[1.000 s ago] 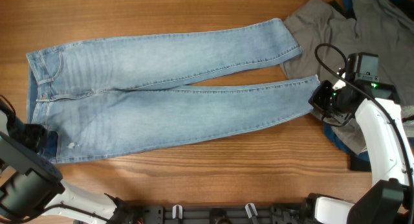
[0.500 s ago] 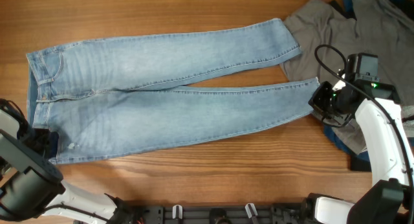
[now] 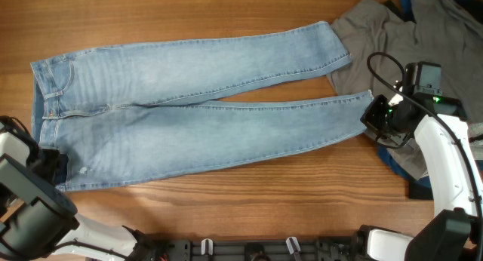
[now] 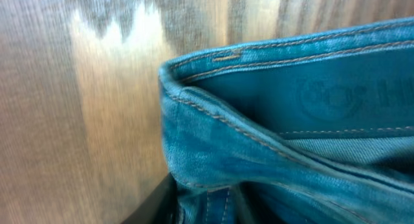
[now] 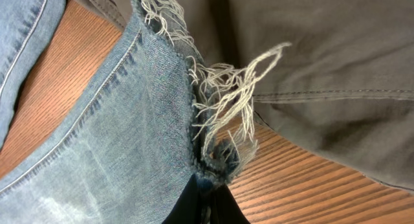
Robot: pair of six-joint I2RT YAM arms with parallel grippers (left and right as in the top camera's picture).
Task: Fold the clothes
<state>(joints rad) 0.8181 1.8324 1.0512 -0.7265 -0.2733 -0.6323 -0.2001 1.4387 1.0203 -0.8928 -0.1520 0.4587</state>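
Note:
Light-blue faded jeans (image 3: 196, 102) lie spread flat across the wooden table, waistband at the left, legs running right. My left gripper (image 3: 51, 164) is closing on the waistband's near corner (image 4: 213, 185) at the front left. My right gripper (image 3: 375, 119) is shut on the frayed hem (image 5: 220, 153) of the near leg at the right. A grey garment (image 3: 392, 42) lies crumpled at the back right, partly under the leg ends, and shows in the right wrist view (image 5: 323, 68). A dark-blue garment (image 3: 445, 4) peeks out at the far right corner.
Bare wooden table (image 3: 226, 19) lies beyond and in front of the jeans. A black cable (image 3: 385, 76) loops over the right arm. A dark rail with clamps (image 3: 249, 247) runs along the near edge.
My left gripper has lowered onto the waistband corner at the front left and is closing on it. The right gripper and the jeans' hem have stayed put.

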